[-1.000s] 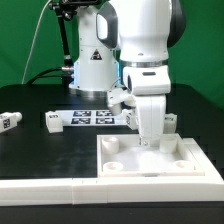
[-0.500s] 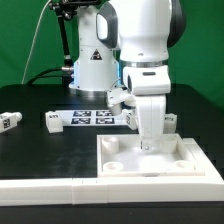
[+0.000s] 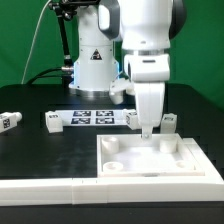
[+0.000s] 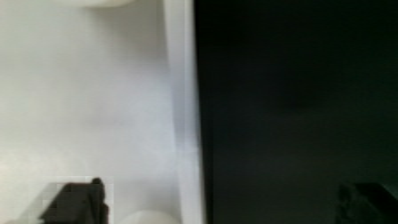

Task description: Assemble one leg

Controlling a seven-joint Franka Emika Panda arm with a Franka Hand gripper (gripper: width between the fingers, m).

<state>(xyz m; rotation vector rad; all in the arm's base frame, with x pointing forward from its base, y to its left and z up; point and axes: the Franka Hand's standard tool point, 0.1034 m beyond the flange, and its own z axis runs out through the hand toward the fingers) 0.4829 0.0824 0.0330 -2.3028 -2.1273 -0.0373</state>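
My gripper points straight down over the far edge of the large white square tray. In the wrist view the gripper is open and empty, with one dark fingertip over the tray's white surface and the other over the black table. A small white leg with a tag stands just to the exterior view's right of the gripper. Two more legs lie at the exterior view's left, one by the marker board and one at the far left.
The marker board lies behind the tray, in front of the robot base. A long white part lies along the table's front edge. A tray corner hole shows at the edge of the wrist view.
The gripper has risen a little and opened. The tray and the legs have not moved.
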